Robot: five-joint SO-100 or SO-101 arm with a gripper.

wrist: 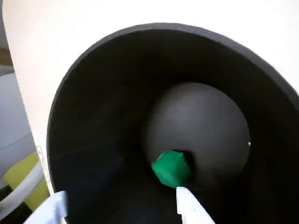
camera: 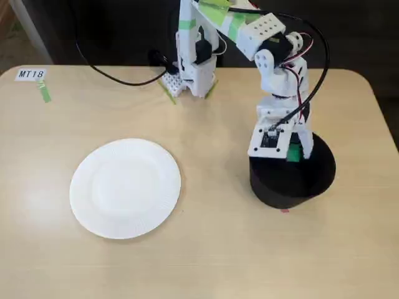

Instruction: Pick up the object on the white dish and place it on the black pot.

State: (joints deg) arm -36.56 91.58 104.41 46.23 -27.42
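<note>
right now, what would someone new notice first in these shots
The arm's gripper hangs over the mouth of the black pot at the right of the fixed view. In the wrist view the green cube shows inside the pot, off one fingertip. The white dish, left of centre, lies bare.

You have a pale wooden table (camera: 206,261) with rounded corners as your landmark. At its far left corner in the fixed view sits a white label (camera: 30,74) reading "MT18", and a green tape strip (camera: 45,92) lies just beside it.
</note>
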